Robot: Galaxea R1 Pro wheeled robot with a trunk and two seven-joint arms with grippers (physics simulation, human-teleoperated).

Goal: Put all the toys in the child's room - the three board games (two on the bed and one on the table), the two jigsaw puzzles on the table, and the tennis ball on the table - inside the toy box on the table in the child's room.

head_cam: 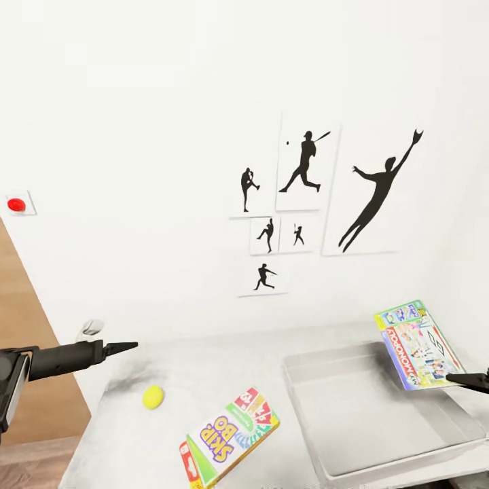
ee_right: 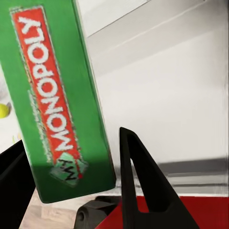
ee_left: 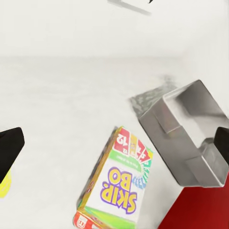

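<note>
Clearly "MONOPOLY" box (ee_right: 59,102), "SKIP-BO" box (head_cam: 231,435)

You see the table (head_cam: 204,380) | on it: ball (head_cam: 153,396) near left edge | Skip-Bo box (head_cam: 231,438) at front edge | toy box (head_cam: 380,414) at right end

Two flat printed game boxes, the yellow-green Skip-Bo box (head_cam: 229,438) and the green Monopoly box (head_cam: 418,345), one small yellow-green ball (head_cam: 153,396), one opaque pale grey bin (head_cam: 326,441), six black baseball-player silhouette prints (head_cam: 309,163).

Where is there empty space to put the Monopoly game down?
The toy box looks bare inside. The right end effector holds the Monopoly box over its far right corner. The table is bare between the tennis ball and the toy box; the Skip-Bo box crowds the front edge.
</note>
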